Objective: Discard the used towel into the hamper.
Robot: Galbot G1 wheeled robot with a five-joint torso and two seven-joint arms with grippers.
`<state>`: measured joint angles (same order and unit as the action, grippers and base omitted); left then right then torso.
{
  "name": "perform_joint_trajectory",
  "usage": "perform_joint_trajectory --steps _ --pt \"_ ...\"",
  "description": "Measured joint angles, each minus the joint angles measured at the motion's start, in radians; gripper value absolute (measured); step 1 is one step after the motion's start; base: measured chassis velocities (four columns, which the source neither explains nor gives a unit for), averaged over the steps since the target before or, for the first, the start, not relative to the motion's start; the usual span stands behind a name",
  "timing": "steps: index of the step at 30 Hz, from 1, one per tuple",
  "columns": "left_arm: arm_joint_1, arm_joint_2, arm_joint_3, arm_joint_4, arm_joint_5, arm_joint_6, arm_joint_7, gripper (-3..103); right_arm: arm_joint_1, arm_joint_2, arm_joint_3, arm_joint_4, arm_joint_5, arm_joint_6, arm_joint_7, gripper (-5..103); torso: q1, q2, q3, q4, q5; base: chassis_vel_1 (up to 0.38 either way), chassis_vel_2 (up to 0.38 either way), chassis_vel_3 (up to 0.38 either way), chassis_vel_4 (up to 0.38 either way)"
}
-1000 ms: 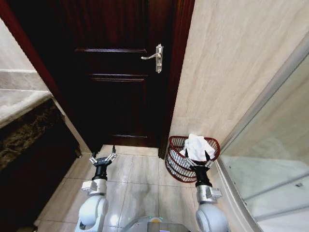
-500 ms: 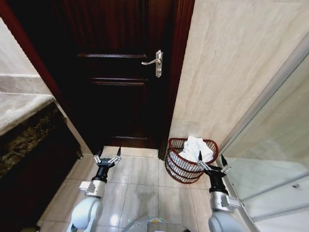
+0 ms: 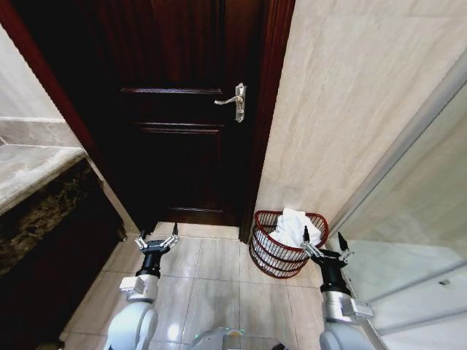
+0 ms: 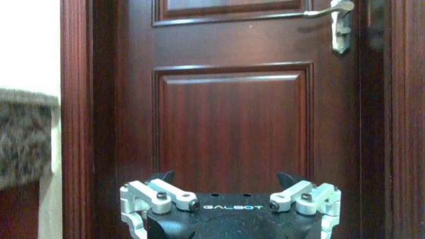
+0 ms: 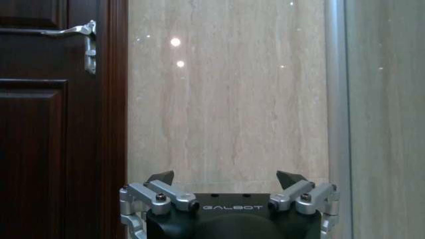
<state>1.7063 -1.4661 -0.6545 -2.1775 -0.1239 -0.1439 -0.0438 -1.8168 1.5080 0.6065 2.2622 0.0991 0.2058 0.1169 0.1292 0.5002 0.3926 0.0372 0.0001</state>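
Since a second ago the right gripper (image 3: 324,243) has moved to the right; it now sits at the hamper's 4 o'clock, fingers spread and empty. The towel lies alone in the hamper. The camera has tilted, and the door handle (image 3: 235,100) appears lower.
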Motion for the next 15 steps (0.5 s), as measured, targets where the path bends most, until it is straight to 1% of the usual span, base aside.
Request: perform_joint_trajectory --steps 1,4,7,9,15 --pt "-0.004 0.004 -0.004 0.000 0.015 -0.001 -0.001 100 0.001 0.003 0.008 -0.007 0.006 0.001 -0.015 100 0.003 0.008 0.005 0.0002 0.0000 0.000 0.000 0.000 0.000" --pt "-0.007 0.017 -0.005 -0.002 0.019 -0.002 0.003 100 0.005 0.008 0.010 -0.018 0.010 0.003 -0.025 100 0.008 0.020 0.013 0.0003 0.0000 0.000 0.000 0.000 0.000" --pt "-0.007 0.031 -0.002 -0.002 0.017 -0.009 0.018 100 0.004 0.009 0.007 -0.022 0.010 0.004 -0.034 100 0.011 0.028 0.017 0.0002 -0.0001 0.000 0.000 0.000 0.000" --pt "-0.003 0.041 0.004 -0.003 -0.003 -0.022 0.042 100 0.002 0.008 -0.012 -0.024 0.010 0.004 -0.041 100 0.016 0.041 0.025 0.0001 0.0000 0.000 0.000 0.000 0.000" --pt "0.008 0.018 0.010 -0.007 -0.016 -0.012 0.035 100 0.008 -0.007 -0.055 -0.020 0.007 -0.001 -0.050 100 0.025 0.065 0.040 0.0003 -0.0001 0.000 0.000 0.000 0.000"
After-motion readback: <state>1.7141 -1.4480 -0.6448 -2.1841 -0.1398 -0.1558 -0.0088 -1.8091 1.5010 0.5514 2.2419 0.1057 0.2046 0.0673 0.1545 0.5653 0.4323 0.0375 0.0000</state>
